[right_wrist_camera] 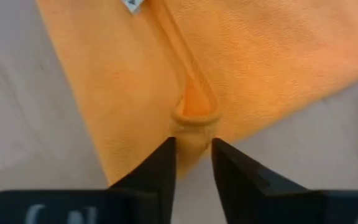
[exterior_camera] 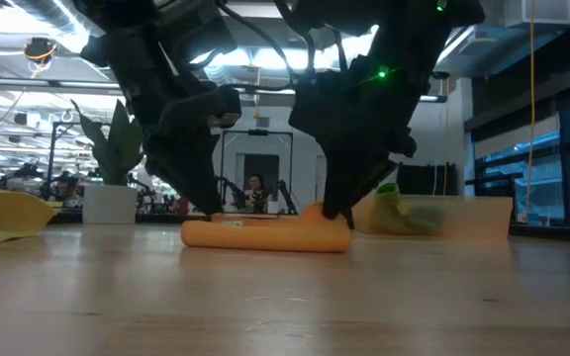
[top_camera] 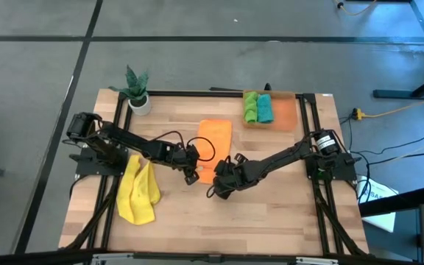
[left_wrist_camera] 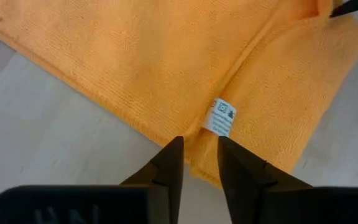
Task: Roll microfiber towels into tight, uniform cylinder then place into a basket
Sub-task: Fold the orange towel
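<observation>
Left gripper (left_wrist_camera: 199,152): fingers a little apart, holding nothing, at the near end of the orange towel (top_camera: 213,147).
Right gripper (right_wrist_camera: 192,152): fingers a little apart, a fold of the orange towel sits just between the tips, not pinched.
Orange towel: middle of the table (top_camera: 285,206), partly folded, white tag (left_wrist_camera: 220,117) showing.
Yellow towel (top_camera: 138,191): crumpled near the left edge.
Green towel (top_camera: 250,107) and teal towel (top_camera: 265,108): rolled, side by side in the basket (top_camera: 285,114), far right corner.
Plant (top_camera: 136,90): far left corner.

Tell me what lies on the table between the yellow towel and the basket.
In the high view, the orange towel lies between the yellow towel and the basket, with both hands, left and right, at its near edge.
</observation>
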`<state>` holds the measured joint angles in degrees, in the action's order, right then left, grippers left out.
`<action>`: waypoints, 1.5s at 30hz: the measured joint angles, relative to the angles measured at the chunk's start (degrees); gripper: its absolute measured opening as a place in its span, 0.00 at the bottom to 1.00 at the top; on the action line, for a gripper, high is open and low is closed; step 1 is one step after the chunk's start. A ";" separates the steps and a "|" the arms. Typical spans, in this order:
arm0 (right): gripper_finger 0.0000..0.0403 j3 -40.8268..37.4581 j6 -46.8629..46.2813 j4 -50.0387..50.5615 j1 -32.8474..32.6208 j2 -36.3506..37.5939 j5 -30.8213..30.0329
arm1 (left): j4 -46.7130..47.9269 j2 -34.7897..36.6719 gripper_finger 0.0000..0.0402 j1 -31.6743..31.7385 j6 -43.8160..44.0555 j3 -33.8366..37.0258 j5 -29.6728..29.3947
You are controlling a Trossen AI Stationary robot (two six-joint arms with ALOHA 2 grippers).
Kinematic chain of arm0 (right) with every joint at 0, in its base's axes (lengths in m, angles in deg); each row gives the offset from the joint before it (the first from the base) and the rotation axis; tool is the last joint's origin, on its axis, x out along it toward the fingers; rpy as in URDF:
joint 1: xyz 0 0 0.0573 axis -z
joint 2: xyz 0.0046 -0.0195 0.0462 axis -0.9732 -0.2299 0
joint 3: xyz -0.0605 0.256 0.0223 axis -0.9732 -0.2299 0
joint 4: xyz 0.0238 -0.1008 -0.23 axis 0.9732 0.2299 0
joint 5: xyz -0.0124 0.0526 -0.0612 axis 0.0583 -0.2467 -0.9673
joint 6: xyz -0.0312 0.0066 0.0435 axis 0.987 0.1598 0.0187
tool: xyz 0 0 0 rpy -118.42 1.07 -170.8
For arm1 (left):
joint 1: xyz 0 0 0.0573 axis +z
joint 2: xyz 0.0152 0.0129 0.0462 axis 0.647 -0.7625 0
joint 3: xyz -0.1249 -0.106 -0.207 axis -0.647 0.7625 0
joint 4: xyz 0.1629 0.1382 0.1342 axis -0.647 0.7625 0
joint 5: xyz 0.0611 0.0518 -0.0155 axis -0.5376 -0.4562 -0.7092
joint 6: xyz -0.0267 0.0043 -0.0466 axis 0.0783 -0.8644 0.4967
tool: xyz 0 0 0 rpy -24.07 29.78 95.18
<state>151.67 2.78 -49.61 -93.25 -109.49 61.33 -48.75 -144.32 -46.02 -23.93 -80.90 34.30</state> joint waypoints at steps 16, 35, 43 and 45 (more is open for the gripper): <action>0.42 0.01 27.05 0.05 -0.25 5.56 9.72 | 2.37 4.27 0.26 -4.97 -26.74 0.02 2.99; 0.42 -10.59 35.87 -21.61 -1.79 2.99 9.78 | -5.03 0.25 0.26 -10.32 -27.23 -0.02 -1.67; 0.42 -11.82 35.55 -23.21 -1.58 2.99 9.06 | -5.06 -5.35 0.26 -10.69 -26.82 0.00 -1.57; 0.42 -11.82 35.46 -23.13 -1.24 2.99 8.25 | -5.05 -6.09 0.26 -10.69 -26.78 0.00 -1.63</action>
<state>139.85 38.24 -72.74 -94.48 -106.49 69.58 -53.80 -150.41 -56.72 -50.71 -80.90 32.68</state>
